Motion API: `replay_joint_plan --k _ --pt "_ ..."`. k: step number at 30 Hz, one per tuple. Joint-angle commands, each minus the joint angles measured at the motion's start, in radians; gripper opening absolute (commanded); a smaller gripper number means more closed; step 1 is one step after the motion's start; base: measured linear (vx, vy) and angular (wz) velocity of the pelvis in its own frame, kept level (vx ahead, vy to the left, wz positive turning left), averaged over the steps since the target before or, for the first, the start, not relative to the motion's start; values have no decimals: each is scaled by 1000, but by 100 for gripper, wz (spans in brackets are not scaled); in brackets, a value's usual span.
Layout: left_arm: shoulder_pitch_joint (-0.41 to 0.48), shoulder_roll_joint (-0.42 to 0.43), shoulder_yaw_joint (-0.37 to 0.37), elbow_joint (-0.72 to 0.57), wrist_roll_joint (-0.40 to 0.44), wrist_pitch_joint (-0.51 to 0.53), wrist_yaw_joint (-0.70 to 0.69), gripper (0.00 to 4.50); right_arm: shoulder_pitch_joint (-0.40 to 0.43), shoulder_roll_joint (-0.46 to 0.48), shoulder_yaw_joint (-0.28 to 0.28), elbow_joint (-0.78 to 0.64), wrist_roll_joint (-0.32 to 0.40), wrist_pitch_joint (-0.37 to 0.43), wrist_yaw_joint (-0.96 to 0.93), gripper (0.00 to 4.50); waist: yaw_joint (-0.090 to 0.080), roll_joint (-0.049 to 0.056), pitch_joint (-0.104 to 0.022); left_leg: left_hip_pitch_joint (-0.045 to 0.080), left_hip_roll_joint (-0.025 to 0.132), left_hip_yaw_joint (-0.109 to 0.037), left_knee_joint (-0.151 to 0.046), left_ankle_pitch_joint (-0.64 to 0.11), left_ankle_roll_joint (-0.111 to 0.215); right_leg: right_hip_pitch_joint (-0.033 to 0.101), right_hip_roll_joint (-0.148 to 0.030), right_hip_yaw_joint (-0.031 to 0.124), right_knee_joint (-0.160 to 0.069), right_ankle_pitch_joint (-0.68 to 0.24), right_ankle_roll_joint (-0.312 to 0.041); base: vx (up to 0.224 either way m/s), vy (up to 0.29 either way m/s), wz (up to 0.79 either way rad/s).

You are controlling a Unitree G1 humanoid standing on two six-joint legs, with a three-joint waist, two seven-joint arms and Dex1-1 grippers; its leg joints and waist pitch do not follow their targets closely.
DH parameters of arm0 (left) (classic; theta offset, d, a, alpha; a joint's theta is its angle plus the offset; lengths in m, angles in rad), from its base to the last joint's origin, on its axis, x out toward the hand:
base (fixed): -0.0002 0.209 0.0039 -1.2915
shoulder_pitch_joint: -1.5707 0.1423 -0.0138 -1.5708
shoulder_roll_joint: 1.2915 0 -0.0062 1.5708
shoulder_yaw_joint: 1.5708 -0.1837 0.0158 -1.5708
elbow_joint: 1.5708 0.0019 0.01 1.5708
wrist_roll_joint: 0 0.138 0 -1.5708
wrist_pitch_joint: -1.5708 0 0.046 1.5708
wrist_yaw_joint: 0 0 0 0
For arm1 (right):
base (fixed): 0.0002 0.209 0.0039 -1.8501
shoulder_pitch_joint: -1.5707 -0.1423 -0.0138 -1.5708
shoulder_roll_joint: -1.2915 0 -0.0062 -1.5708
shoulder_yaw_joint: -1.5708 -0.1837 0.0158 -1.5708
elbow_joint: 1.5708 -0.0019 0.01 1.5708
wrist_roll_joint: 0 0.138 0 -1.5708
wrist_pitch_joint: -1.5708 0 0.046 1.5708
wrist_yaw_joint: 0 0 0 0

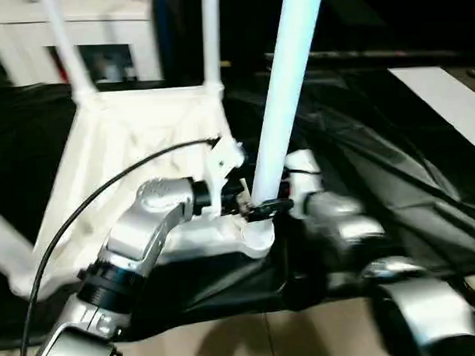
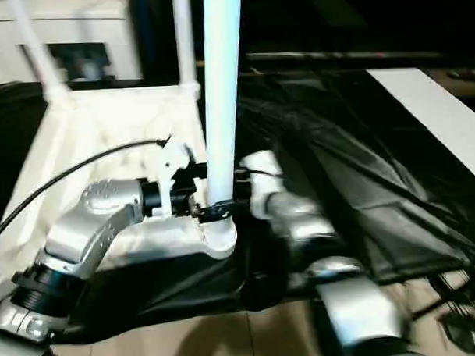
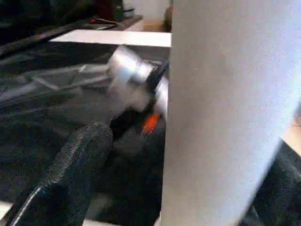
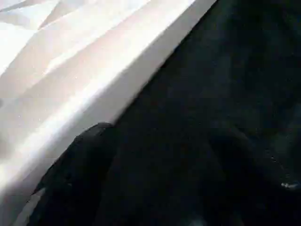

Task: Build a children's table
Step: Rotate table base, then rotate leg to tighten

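Note:
The white tabletop [image 1: 135, 142] lies underside up on a black cloth. Two legs [image 1: 65, 43] [image 1: 211, 38] stand in its far corner sockets, and a third leg [image 1: 5, 241] slants at the left edge. A long white leg [image 1: 285, 90] rises, slightly tilted, from the near right corner socket [image 1: 257, 233]. My left gripper [image 1: 262, 210] is open around this leg's base; one black finger [image 3: 70, 179] stands apart from the leg [image 3: 221, 117]. My right gripper [image 4: 155, 188] hangs open just right of the leg, over the tabletop's edge [image 4: 94, 84], with nothing between its fingers.
A white cabinet [image 1: 30, 45] stands behind the tabletop. A white board [image 1: 445, 100] lies at the far right on the black cloth [image 1: 377, 142]. A black cable [image 1: 90, 199] arcs over my left forearm. Light floor [image 1: 305, 332] shows in front.

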Motion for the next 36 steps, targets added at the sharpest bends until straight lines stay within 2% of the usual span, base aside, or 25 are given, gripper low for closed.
replay_joint_plan --k 1,2,3,4,5,6,7,8,10,12,13,16,18,21,25,27,30,32,36 --pt "15 19 10 19 10 -10 -22 443 17 -25 2 -50 15 -10 80 362 5 10 -78 -10 10 9 -67 -160 33 72 -64 57 -75 -213 -177 0 0 0" --pt "19 24 7 17 8 -11 -32 443 21 -31 4 -60 17 -9 98 362 5 7 -78 -13 8 9 -66 -158 36 73 -63 56 -75 -216 -176 0 0 0" --pt "46 76 -29 13 10 -7 -113 443 64 -85 31 -138 17 2 213 362 6 17 -78 -11 8 8 -66 -160 37 72 -64 57 -76 -216 -176 0 0 0" --pt "51 93 -42 15 16 -6 -134 427 77 -101 41 -160 15 5 242 362 10 11 -79 -12 10 9 -64 -155 51 73 -62 57 -75 -198 -172 0 0 0" --pt "55 112 -58 21 28 -8 -154 409 91 -118 52 -183 12 7 273 362 11 14 -79 -13 10 8 -65 -145 56 74 -59 56 -73 -183 -172 0 0 0" --pt "53 152 -93 53 73 -28 -182 409 123 -157 77 -236 3 12 333 362 10 17 -81 -12 9 10 -62 -137 61 71 -57 56 -71 -159 -182 0 0 0" --pt "51 163 -102 69 88 -41 -192 405 136 -170 84 -259 2 17 355 362 14 16 -82 -10 8 10 -62 -135 67 71 -54 54 -74 -156 -179 0 0 0" --pt "47 179 -110 93 103 -58 -211 395 159 -190 95 -303 4 28 388 362 16 19 -82 -11 8 11 -61 -128 69 70 -56 55 -73 -151 -185 0 0 0" --pt "43 194 -114 107 111 -65 -230 366 178 -205 104 -343 10 41 414 362 18 18 -82 -12 10 9 -62 -130 62 72 -59 55 -72 -156 -194 0 0 0" --pt "41 204 -115 114 115 -66 -247 360 192 -215 108 -373 15 53 431 362 18 20 -79 -12 9 9 -63 -153 54 72 -60 55 -77 -195 -189 0 0 0" --pt "38 226 -114 122 129 -64 -251 357 226 -233 117 -453 25 87 457 362 17 17 -79 -13 8 9 -64 -156 51 74 -60 55 -80 -208 -183 0 0 0" --pt "33 237 -105 137 136 -64 -232 318 260 -244 124 -541 47 123 484 362 21 18 -78 -11 6 8 -64 -155 54 73 -56 55 -82 -220 -161 0 0 0" --pt "31 234 -97 153 124 -72 -247 309 279 -250 126 -592 75 161 510 362 21 20 -78 -10 5 8 -65 -160 54 71 -57 54 -85 -242 -155 0 0 0" --pt "31 224 -75 177 106 -86 -273 274 304 -264 137 -652 97 201 562 362 23 23 -80 -10 9 8 -65 -165 50 70 -60 54 -86 -239 -161 0 0 0" --pt "20 229 -78 217 131 -109 -267 245 317 -276 146 -685 95 220 578 362 26 23 -81 -10 8 7 -64 -160 45 70 -60 54 -83 -216 -172 0 0 0" --pt "15 231 -83 244 149 -123 -253 230 322 -281 144 -713 101 241 572 362 29 23 -80 -10 6 7 -64 -161 46 70 -57 54 -86 -225 -161 0 0 0" --pt "12 227 -80 263 162 -133 -238 199 326 -284 145 -732 107 254 568 362 33 20 -78 -9 7 6 -66 -175 40 71 -61 53 -89 -267 -145 0 0 0" --pt "10 223 -76 274 166 -141 -236 187 331 -286 147 -745 110 263 568 362 36 21 -76 -6 7 6 -67 -190 36 67 -62 53 -95 -320 -127 0 0 0" --pt "4 218 -76 308 182 -161 -238 148 336 -289 150 -760 109 274 570 362 40 22 -75 -3 8 5 -70 -209 29 66 -63 53 -100 -356 -112 0 0 0"
